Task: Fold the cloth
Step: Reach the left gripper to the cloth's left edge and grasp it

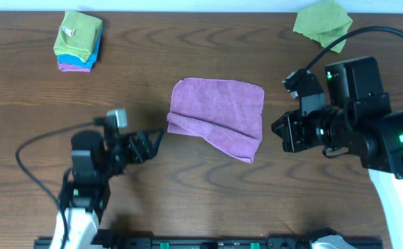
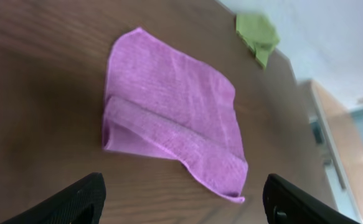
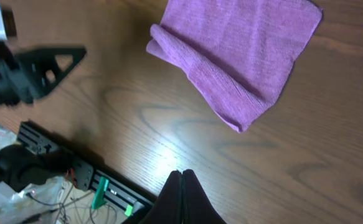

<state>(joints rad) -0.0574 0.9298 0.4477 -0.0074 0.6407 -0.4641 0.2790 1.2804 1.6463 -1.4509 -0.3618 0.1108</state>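
The left hand [image 2: 182, 186] is held wide open, its fingers [image 2: 75, 200] spread low over the bench [image 2: 38, 93], short of the purple cloth [image 2: 169, 118]. The right hand [image 3: 181, 180] is pressed closed on nothing, near the cloth's right edge. The cloth is laid flat at mid-bench between the hands, its near-left edge doubled over in a narrow band. A stack of folded cloths [image 1: 79, 41], apparently green over blue over purple, is set far left, and a crumpled green cloth [image 1: 322, 22] far right.
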